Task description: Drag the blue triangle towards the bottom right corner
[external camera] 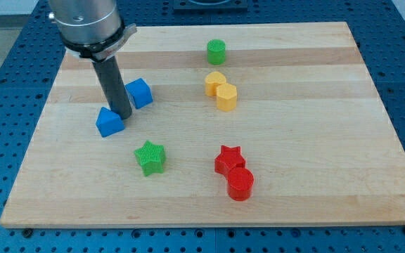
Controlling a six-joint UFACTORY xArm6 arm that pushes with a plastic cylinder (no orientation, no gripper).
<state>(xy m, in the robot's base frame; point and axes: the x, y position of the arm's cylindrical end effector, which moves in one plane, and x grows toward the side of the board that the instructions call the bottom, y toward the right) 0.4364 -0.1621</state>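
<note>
The blue triangle [109, 122] lies on the wooden board [315, 140] at the view's left. My tip [122, 115] rests right against its upper right side. A blue cube-like block [139, 93] sits just to the right of the rod, toward the view's top.
A green star [150, 157] lies below the triangle toward the view's bottom. A red star [228, 159] and red cylinder [240, 183] sit at the bottom centre. Two yellow blocks [221, 91] and a green cylinder [216, 51] sit near the top centre.
</note>
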